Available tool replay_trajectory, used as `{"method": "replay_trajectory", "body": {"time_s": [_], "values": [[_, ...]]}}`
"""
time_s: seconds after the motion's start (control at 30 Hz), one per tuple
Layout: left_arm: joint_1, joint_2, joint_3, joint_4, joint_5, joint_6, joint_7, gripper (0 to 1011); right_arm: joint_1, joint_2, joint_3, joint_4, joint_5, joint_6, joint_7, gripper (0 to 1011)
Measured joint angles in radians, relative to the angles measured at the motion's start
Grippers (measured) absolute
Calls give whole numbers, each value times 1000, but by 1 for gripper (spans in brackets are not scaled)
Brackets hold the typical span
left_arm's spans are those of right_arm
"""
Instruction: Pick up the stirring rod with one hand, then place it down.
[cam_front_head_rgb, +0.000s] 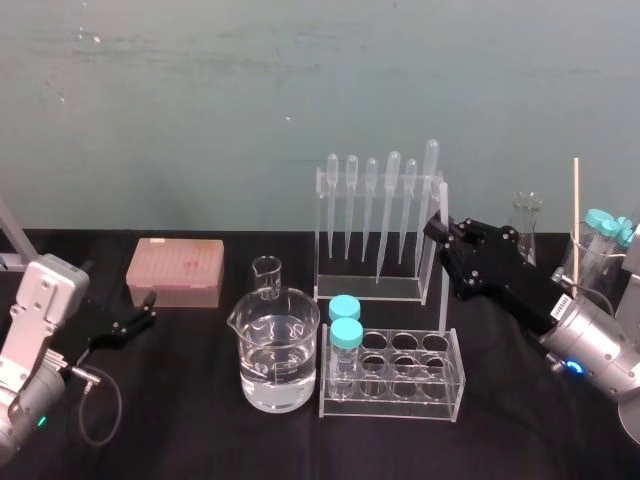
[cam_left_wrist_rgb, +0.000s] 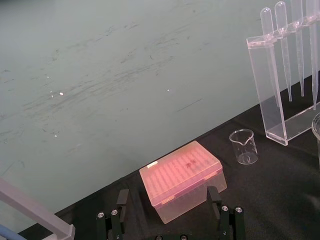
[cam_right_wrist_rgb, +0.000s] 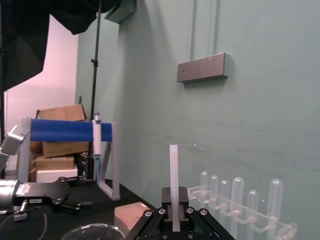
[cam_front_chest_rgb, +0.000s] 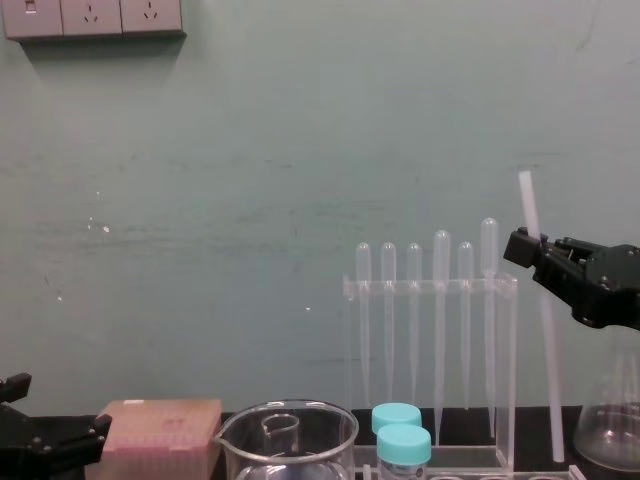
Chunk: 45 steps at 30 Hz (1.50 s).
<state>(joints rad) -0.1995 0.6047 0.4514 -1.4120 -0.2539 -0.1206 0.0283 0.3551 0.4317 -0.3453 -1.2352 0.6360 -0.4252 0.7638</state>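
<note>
The stirring rod (cam_front_chest_rgb: 545, 350) is a thin translucent-white stick standing almost upright just right of the pipette rack (cam_front_head_rgb: 378, 285). My right gripper (cam_front_chest_rgb: 518, 247) is shut on its upper part, and the rod (cam_right_wrist_rgb: 173, 175) rises between the black fingers in the right wrist view. Its lower end hangs near the black table; I cannot tell whether it touches. In the head view the right gripper (cam_front_head_rgb: 437, 230) reaches in from the right, beside the rack. My left gripper (cam_front_head_rgb: 150, 312) rests open at the left, low over the table, in front of the pink box (cam_left_wrist_rgb: 181, 180).
A large beaker of water (cam_front_head_rgb: 278, 350) and a small beaker (cam_front_head_rgb: 267, 277) stand mid-table. A clear tube rack (cam_front_head_rgb: 400, 385) holds two blue-capped tubes. A flask (cam_front_head_rgb: 527, 225) and a beaker with a thin stick (cam_front_head_rgb: 576, 200) stand at the far right.
</note>
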Motion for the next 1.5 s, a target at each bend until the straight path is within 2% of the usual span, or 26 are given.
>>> {"method": "replay_trajectory", "body": {"time_s": [0.37,0.73,1.5], "values": [[0,0,0,0,0,0,0,1000,-22,22,1,-45,-11,63,19,66],[0,0,0,0,0,0,0,1000,-22,31,-15,-46,-18,101,31,66],[0,0,0,0,0,0,0,1000,46,13,-93,112,-49,141,92,66]]}}
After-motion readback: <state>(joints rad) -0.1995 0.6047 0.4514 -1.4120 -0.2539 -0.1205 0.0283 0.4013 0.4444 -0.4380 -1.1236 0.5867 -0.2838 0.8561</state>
